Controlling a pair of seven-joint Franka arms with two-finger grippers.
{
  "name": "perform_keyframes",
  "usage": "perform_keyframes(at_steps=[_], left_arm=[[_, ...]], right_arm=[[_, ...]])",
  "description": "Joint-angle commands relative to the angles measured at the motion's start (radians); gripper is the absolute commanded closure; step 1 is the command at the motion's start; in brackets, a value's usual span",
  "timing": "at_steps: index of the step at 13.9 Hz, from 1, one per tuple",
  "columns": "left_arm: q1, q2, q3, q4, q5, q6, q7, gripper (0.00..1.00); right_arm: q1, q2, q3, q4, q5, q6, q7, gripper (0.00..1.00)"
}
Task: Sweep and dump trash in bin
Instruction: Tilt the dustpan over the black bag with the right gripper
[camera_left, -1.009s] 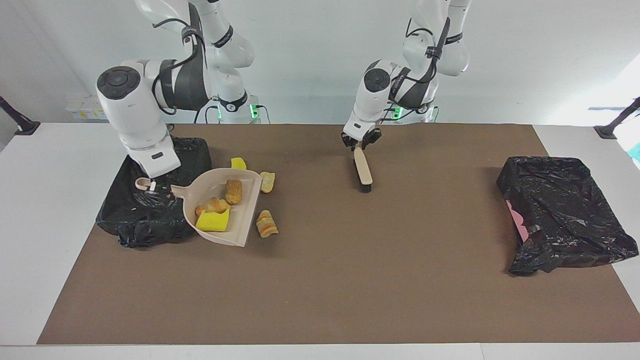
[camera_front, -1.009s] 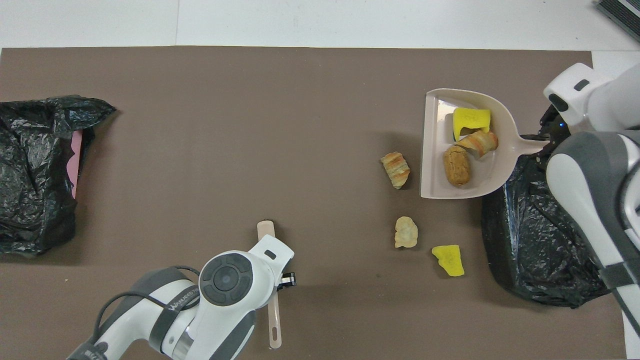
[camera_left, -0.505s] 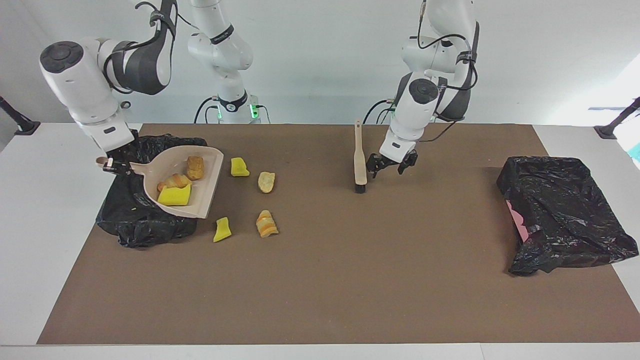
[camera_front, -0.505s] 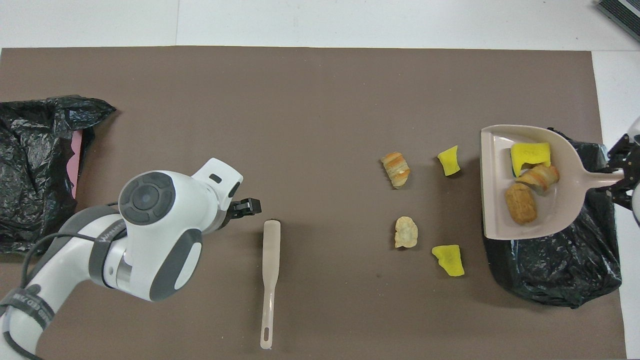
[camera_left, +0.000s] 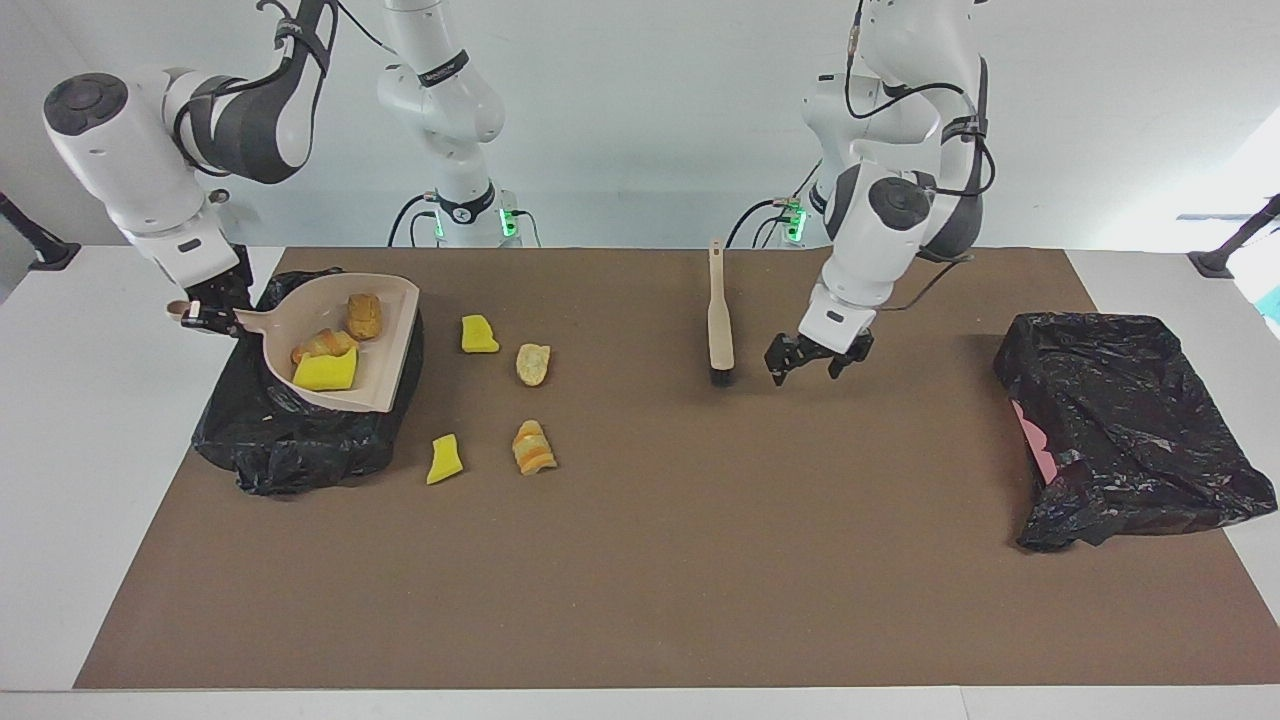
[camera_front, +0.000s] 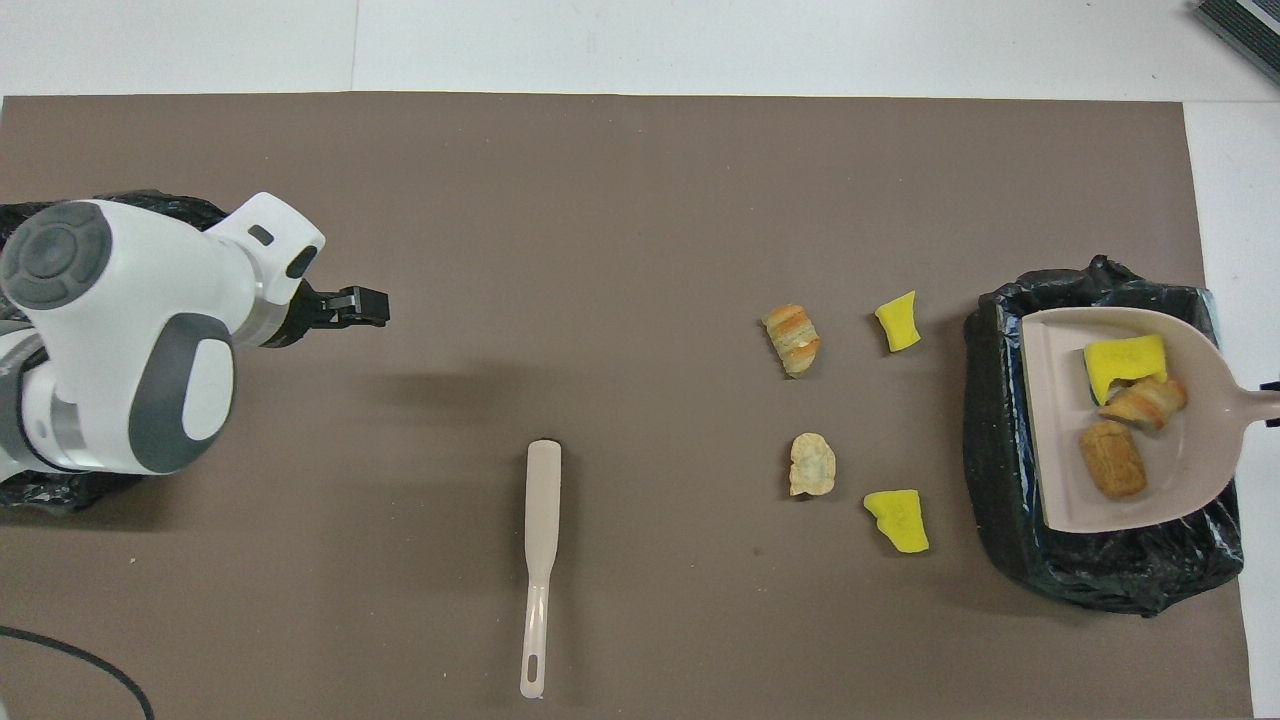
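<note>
My right gripper (camera_left: 205, 312) is shut on the handle of the beige dustpan (camera_left: 385, 340), held over the black-bagged bin (camera_left: 290, 450) at the right arm's end. The dustpan (camera_front: 1190, 495) carries three scraps: a yellow chunk (camera_left: 325, 372), a striped roll (camera_left: 325, 345) and a brown lump (camera_left: 362, 315). Several scraps lie on the mat beside the bin: two yellow chunks (camera_left: 479, 335) (camera_left: 445, 460), a pale lump (camera_left: 533, 363) and a striped roll (camera_left: 533, 447). The brush (camera_left: 720, 320) lies on the mat. My left gripper (camera_left: 806, 364) is open and empty, raised over the mat between the brush and the black bag at the left arm's end.
A second black bag (camera_left: 1130, 430) with a pink patch lies at the left arm's end of the brown mat (camera_left: 700, 560). In the overhead view the left arm's body (camera_front: 120, 330) covers part of that bag.
The right gripper lifted the loaded dustpan and carried it over the bin, uncovering a yellow chunk on the mat. The left gripper let go of the brush and moved toward the left arm's end.
</note>
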Motion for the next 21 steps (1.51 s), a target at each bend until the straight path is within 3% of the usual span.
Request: perform_keyframes(at_steps=[1,6,10,12,13,15,21], left_arm=[[0.068,-0.002,-0.012,0.122,0.009,-0.176,0.111,0.00],[0.121,-0.019,-0.006,0.313,0.020,-0.427,0.147,0.00],[0.118,-0.016,0.006,0.454,0.058,-0.624,0.152,0.00],[0.115,-0.025,-0.001,0.464,0.092,-0.652,0.164,0.00],[0.109,-0.067,0.003,0.453,0.082,-0.640,0.167,0.00],[0.105,-0.124,0.003,0.360,0.083,-0.619,0.167,0.00],[0.108,-0.141,0.003,0.361,0.092,-0.631,0.199,0.00]], right_arm=[[-0.004,-0.059,0.008,-0.081,-0.123,0.060,-0.001,1.00],[0.056,-0.150,0.010,-0.211,-0.383,0.111,0.287,1.00],[0.125,-0.159,0.011,-0.216,-0.525,0.097,0.372,1.00],[0.125,-0.162,0.015,-0.213,-0.565,0.096,0.373,1.00],[0.128,-0.170,0.015,-0.210,-0.580,0.091,0.372,1.00],[0.131,-0.188,0.018,-0.210,-0.625,0.082,0.372,1.00],[0.180,-0.193,0.030,-0.156,-0.732,-0.002,0.369,1.00]])
